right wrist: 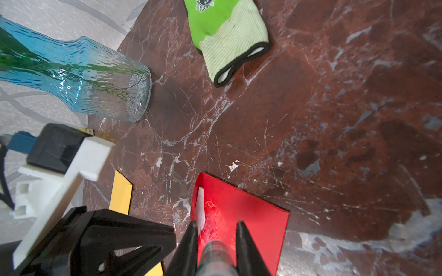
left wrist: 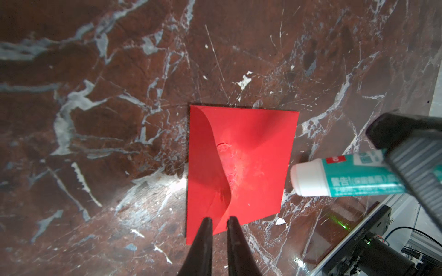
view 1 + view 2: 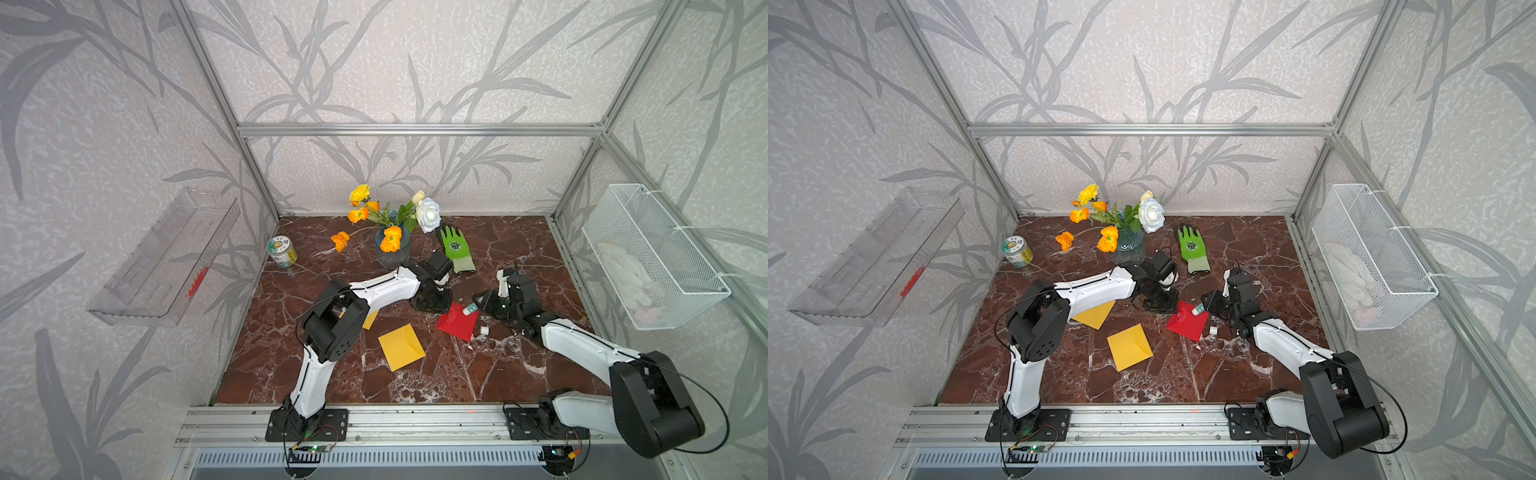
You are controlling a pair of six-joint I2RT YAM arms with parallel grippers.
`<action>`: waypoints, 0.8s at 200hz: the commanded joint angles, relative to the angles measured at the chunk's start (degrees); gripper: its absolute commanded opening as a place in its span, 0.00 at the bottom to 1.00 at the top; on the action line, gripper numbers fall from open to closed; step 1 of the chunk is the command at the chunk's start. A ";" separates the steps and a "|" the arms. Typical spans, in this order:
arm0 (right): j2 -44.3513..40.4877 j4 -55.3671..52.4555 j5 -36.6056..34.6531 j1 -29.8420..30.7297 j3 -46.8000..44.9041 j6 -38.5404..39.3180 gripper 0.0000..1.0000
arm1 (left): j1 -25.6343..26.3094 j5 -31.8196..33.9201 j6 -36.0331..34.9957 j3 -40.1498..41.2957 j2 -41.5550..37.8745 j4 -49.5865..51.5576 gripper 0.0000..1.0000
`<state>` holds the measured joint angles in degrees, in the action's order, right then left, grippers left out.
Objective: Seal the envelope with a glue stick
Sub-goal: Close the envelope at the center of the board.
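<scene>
The red envelope lies on the marble table, and its curved flap is raised off the body. White glue smears mark the paper beside the flap. My right gripper is shut on the glue stick, whose bare white end hangs at the envelope's edge. The stick's white cap lies loose beside the envelope. My left gripper hovers at the envelope's left edge. Only a narrow gap separates its fingers, and I cannot tell whether they touch the flap.
A yellow envelope lies mid-table and another sits partly under the left arm. A blue glass vase of flowers, a green glove and a can stand behind. A wire basket hangs on the right wall.
</scene>
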<state>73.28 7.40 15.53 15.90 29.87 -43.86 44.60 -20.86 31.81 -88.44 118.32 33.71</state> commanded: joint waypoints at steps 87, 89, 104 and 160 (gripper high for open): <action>-1.47 -0.85 0.30 -0.16 -0.86 1.08 0.00 | -0.03 0.40 -0.02 -1.43 3.15 0.57 0.13; -1.40 -0.82 0.36 -0.17 -0.91 1.08 0.00 | -0.01 0.45 0.00 -1.39 3.15 0.50 0.13; -1.21 -0.63 0.59 -0.17 -1.07 1.05 0.00 | 0.08 0.39 0.27 -1.29 3.27 0.02 0.13; 0.02 0.32 1.67 -0.12 -1.72 0.61 0.00 | 0.72 -0.69 1.62 -1.91 4.72 -1.52 0.13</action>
<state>72.75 7.22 16.19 15.90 28.73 -43.46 44.80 -21.12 32.75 -88.88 121.43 32.80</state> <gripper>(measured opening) 0.259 0.129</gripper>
